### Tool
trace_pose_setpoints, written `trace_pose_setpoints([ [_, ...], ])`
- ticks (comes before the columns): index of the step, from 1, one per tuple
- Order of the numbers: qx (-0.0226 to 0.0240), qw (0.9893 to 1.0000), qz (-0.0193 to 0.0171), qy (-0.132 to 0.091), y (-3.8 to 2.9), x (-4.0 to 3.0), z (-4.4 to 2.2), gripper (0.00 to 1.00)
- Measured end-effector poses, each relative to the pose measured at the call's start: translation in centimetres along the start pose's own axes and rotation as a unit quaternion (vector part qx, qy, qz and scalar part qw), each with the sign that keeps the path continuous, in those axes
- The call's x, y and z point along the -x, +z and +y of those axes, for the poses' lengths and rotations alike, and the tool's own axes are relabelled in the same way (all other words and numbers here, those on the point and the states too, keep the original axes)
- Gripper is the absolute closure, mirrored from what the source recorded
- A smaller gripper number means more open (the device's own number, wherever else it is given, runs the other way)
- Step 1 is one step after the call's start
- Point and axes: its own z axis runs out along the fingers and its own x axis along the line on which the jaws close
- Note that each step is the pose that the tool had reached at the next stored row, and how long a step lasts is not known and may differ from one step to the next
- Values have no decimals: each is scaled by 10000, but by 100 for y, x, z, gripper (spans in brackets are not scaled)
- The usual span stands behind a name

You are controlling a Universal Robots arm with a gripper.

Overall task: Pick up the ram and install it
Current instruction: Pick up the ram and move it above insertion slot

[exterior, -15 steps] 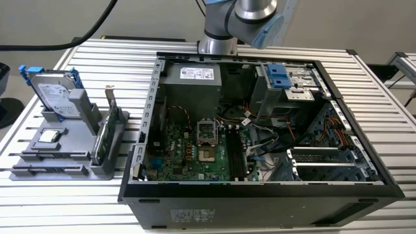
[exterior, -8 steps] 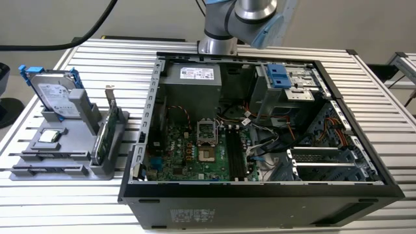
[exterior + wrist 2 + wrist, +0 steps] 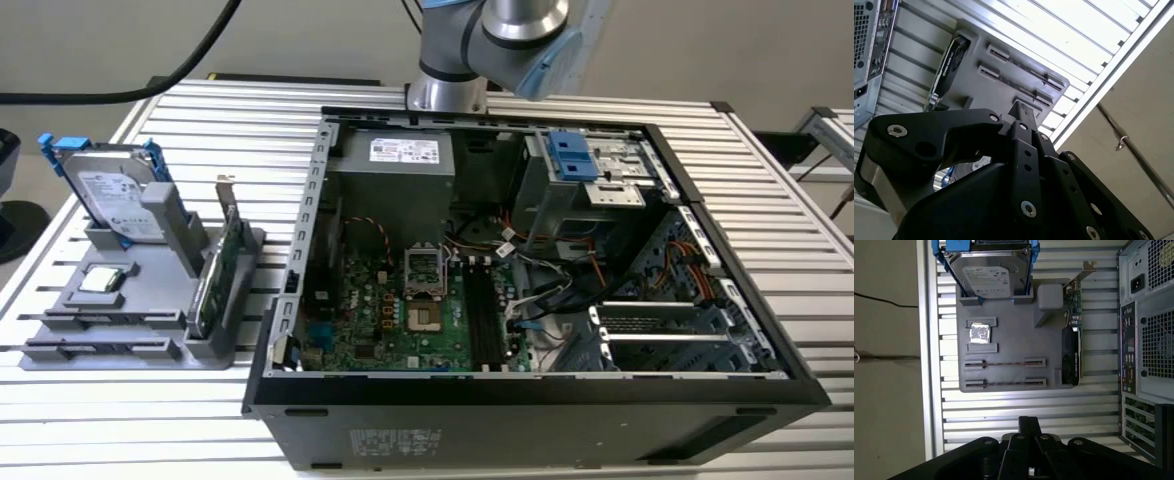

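Two thin dark ram sticks [image 3: 1004,362] stand edge-on in the slots of a grey holder [image 3: 1009,315], one beside the other [image 3: 1004,382]. In the exterior view they lie low at the holder's front [image 3: 100,318]. My gripper [image 3: 1029,421] hovers some way off from the holder's ram side. Its black fingers are shut together with nothing between them, as the second wrist view [image 3: 1021,107] confirms. The open computer case [image 3: 307,200] holds the green motherboard [image 3: 374,320] with long black memory slots [image 3: 481,310].
The holder also carries a silver hard drive with blue rails [image 3: 989,270], a small square chip [image 3: 979,333] and a green card with a black fan [image 3: 1071,350]. The case's rear panel [image 3: 1149,340] stands close beside the holder. The slatted table's edge [image 3: 929,365] runs along the holder's other side.
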Motion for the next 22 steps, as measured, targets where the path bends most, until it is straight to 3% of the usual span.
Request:
trace_pose_setpoints([
  [6, -5, 9996, -13, 265, 0, 0, 0, 100],
  [15, -12, 9979, -31, 653, 0, 0, 0, 100],
  [22, -19, 9947, -49, 1030, 0, 0, 0, 100],
])
